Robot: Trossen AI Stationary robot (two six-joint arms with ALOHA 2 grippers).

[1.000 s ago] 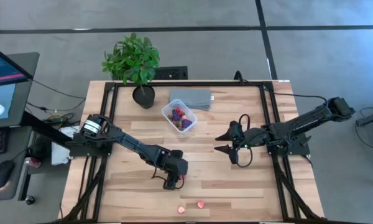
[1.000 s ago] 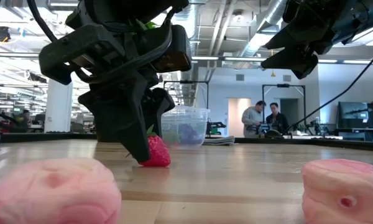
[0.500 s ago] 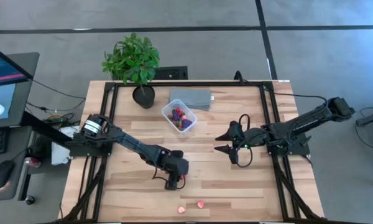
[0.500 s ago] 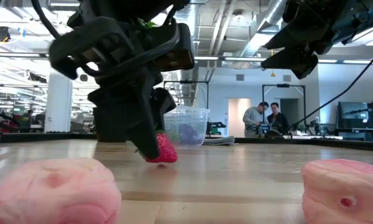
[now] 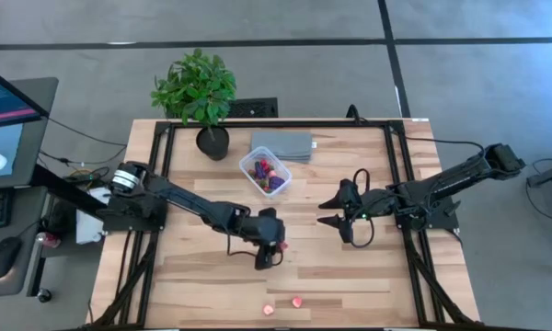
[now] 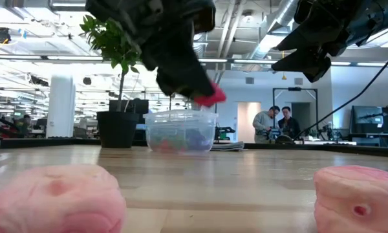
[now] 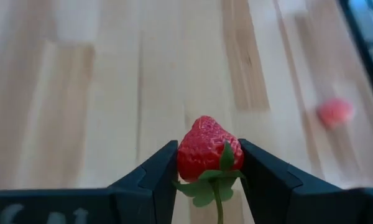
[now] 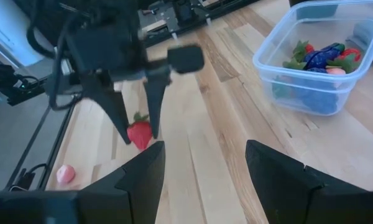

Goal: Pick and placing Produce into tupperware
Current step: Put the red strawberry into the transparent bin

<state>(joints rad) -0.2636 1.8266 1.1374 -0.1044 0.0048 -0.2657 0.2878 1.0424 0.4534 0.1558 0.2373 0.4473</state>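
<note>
Red toy strawberry point(image 7: 208, 149) clamped between the two fingers of the left tool point(image 5: 270, 252), tip pointing forward, green stem trailing back toward the wrist. Held clear of the wooden surface point(image 5: 340, 276), as seen in the low view point(image 6: 209, 98). Clear plastic tupperware point(image 5: 265, 173) located beyond the left tool, toward the far edge of the surface, already containing red, purple-blue and green pieces. Two pale pink pieces point(image 5: 296, 302) lying loose on the surface near its front edge, on the near side of the left tool; one red-pink piece point(image 7: 334, 112) visible ahead of the fingers in the left wrist view.

Right tool point(image 5: 331, 211) raised above the surface, well apart from the left tool, fingers spread wide and empty.

Grey slab point(image 5: 283, 144) just behind the tupperware; potted plant point(image 5: 197, 90) at the far left corner. Two persons point(image 6: 277, 122) standing in the room behind the surface.
</note>
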